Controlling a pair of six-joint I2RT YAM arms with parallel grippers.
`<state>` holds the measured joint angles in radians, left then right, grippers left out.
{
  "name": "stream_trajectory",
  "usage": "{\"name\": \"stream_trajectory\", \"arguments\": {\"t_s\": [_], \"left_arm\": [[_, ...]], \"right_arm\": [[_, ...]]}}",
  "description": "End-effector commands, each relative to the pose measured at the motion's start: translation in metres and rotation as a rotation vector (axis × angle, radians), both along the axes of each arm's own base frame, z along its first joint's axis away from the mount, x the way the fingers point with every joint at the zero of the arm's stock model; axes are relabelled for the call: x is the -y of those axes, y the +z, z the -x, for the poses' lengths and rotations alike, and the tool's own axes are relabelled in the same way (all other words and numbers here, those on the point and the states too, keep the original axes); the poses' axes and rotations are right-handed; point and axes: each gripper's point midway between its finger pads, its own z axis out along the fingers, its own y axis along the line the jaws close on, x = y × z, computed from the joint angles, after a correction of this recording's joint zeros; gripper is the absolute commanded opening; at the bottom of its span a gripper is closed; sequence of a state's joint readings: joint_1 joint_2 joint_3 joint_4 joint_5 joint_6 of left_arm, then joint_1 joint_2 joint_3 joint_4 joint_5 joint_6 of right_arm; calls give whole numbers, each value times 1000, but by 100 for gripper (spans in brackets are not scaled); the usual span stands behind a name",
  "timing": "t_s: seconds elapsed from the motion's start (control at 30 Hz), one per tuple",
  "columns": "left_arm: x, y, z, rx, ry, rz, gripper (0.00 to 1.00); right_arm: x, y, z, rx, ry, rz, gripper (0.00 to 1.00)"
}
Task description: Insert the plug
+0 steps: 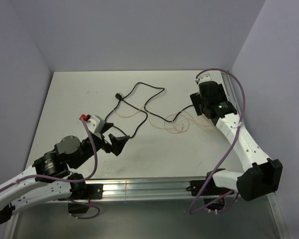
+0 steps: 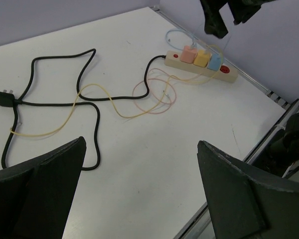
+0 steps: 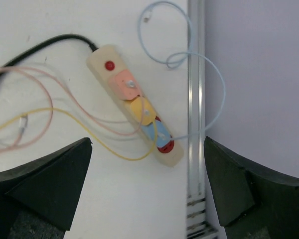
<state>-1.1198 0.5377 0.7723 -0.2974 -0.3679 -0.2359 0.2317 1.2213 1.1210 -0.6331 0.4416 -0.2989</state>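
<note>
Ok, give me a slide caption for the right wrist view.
Open right gripper above the cream plastic power strip, three pastel square adapters plugged in.

A white table [image 1: 65, 99] with a metal rail [image 3: 196, 179] along its right edge.

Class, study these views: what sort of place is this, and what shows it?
Probably a robotics lab cell: a white table enclosed by plain lilac panels, a left arm and right arm bolted to a rail at its edge, and a power strip laid out.
</note>
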Motion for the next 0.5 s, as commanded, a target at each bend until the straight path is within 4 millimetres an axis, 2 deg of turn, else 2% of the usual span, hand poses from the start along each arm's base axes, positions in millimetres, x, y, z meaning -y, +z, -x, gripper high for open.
{"name": "stream_trajectory", "arguments": {"t_s": [0.0, 0.1, 0.17, 0.2, 0.27, 0.3, 0.33, 0.37, 0.4, 0.43, 0.47], "left_arm": [[12, -1, -3, -48, -1, 13, 100], [20, -2, -2, -109, -3, 37, 100], [24, -4, -1, -158, -2, 55, 99], [29, -9, 0, -213, 5, 76, 99], [33, -18, 0, -311, 37, 118, 99], [35, -22, 0, -342, 47, 134, 99], [37, -25, 1, -372, 50, 152, 99], [39, -34, 3, -434, 63, 192, 99], [42, -37, 5, -462, 61, 222, 100], [47, -40, 10, -499, 31, 251, 100], [49, -49, 15, -556, 19, 297, 100]], "right_arm": [[25, 48, 10, 313, -444, -152, 100], [5, 14, 23, 234, -451, -297, 100], [-15, 0, 29, 248, -485, -446, 100], [-23, -19, 37, 212, -491, -481, 100], [-40, -25, 43, 241, -482, -607, 100], [-48, -47, 53, 194, -464, -642, 100], [-57, -35, 53, 261, -413, -736, 100], [-61, -57, 63, 231, -393, -754, 100], [-69, -56, 67, 238, -359, -818, 100], [-70, -41, 69, 310, -336, -878, 100], [-70, -46, 75, 320, -324, -891, 100]]}}
